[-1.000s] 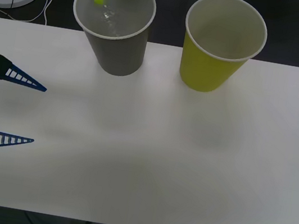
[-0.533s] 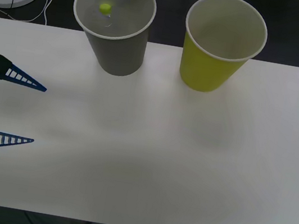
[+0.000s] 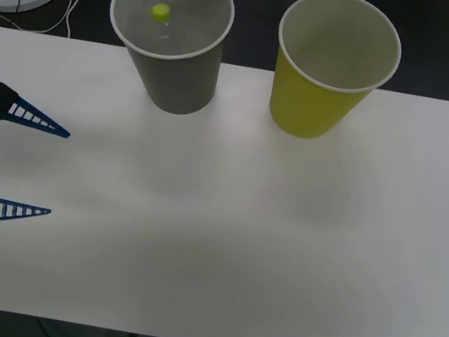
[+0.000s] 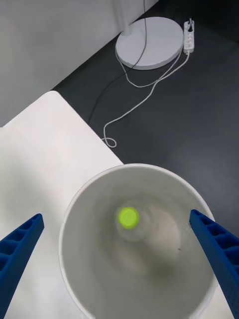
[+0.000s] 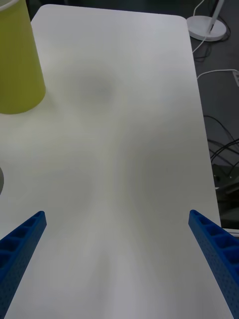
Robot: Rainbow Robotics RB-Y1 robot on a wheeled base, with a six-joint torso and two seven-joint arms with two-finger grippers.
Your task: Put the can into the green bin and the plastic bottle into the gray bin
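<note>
Lime-green cap tells me the plastic bottle (image 4: 128, 218) already sits inside the gray bin (image 3: 175, 75), my right gripper (image 4: 119, 259) hangs open above it, left gripper (image 3: 12, 160) open too, so lowering carelessly could tip this bin.

Plastic bottle (image 3: 159, 14) upright inside gray bin (image 3: 175, 75)

Matt paper gray bin (image 3: 176, 67), matt green bin (image 3: 317, 98), smooth white table (image 3: 225, 220)
</note>
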